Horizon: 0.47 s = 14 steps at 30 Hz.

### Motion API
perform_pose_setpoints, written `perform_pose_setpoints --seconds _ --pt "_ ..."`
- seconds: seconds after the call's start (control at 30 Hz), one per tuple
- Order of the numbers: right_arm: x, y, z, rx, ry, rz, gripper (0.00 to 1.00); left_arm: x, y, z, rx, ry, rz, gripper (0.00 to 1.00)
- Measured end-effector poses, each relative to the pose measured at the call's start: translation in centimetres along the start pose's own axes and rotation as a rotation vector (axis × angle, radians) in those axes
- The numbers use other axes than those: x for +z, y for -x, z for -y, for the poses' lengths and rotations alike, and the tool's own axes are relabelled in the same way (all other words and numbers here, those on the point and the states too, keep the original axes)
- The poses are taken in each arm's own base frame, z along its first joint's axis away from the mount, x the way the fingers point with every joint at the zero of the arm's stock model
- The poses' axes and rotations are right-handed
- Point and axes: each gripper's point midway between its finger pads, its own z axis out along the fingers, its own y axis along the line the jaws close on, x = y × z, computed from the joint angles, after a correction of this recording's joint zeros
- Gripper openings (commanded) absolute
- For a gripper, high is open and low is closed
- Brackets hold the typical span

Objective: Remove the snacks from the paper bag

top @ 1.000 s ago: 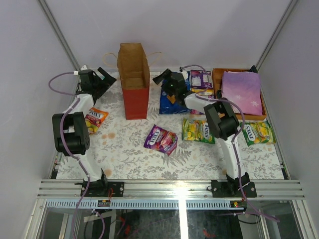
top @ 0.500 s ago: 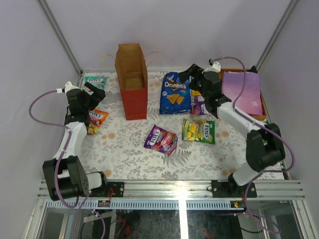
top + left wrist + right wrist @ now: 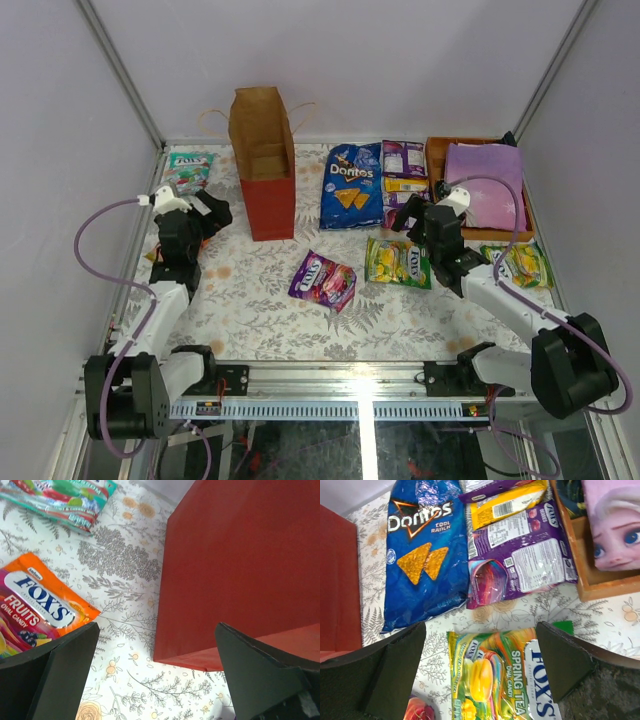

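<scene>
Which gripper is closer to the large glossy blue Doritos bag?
Right. The right gripper hovers just right of the blue Doritos bag; the left gripper is beyond the tall red paper bag.

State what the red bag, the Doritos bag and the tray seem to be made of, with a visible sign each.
Red bag: paper, matte red outside, brown kraft inside, with sharp creased folds.
Doritos bag: likely plastic film, glossy, with glare and crinkles.
Tray: probably wood, smooth orange-brown finish, thick straight wall; grain too faint to confirm.

Paper bag (image 3: 272, 205) red outside, brown inside. Doritos bag (image 3: 420, 555) blue with orange chips. Tablecloth (image 3: 250, 300) white, grey fern print.
</scene>
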Motion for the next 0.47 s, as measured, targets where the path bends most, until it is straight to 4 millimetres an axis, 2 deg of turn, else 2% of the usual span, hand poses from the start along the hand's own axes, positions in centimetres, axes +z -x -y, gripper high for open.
perform_pose_setpoints --seconds 0.13,0.47 --pt "-0.7 0.0 1.1 0.000 -0.033 0.020 0.99 -0.4 0.7 0.9 0.049 -0.033 0.044 1.00" --pt "-0.6 0.2 0.7 -0.003 -0.014 0.026 0.99 -1.5 2.4 1.5 0.092 -0.040 0.115 1.00"
